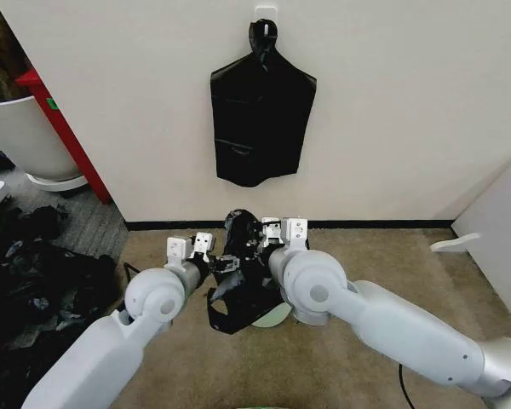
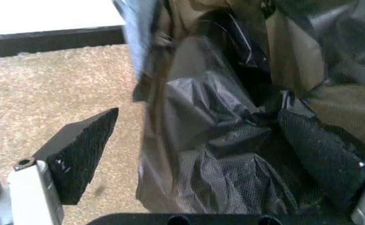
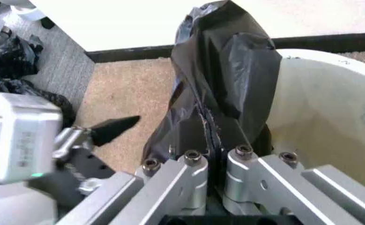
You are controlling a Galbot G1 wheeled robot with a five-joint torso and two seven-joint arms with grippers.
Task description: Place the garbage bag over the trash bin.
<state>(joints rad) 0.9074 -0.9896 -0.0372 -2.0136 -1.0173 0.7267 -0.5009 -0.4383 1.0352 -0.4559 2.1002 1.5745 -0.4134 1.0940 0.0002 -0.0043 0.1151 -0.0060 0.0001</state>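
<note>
Over on the left there's a heap of black bags (image 1: 34, 281) on the floor and a big white tub (image 1: 25, 136) by the wall, neither part of this. The left claw (image 1: 224, 262) sits low in front of the robot with its jaws spread wide; in its wrist view one finger (image 2: 323, 159) is tucked into the folds of the garbage bag (image 1: 243, 294) and the other stands clear of the film over the carpet, so it's open around the bag's edge, not holding it yet. The bag hangs bunched between the two arms, draped at the near-left rim of the trash bin (image 3: 332, 117), which sits on the carpet mostly hidden behind the right arm. The right claw (image 3: 215, 150) is closed tight on a pleat of the bag. A flat black bag bundle (image 1: 262, 119) hangs on the wall above. Looks to me like the spreading step: next they'd need to pull the mouth apart and get it round the rim.
</note>
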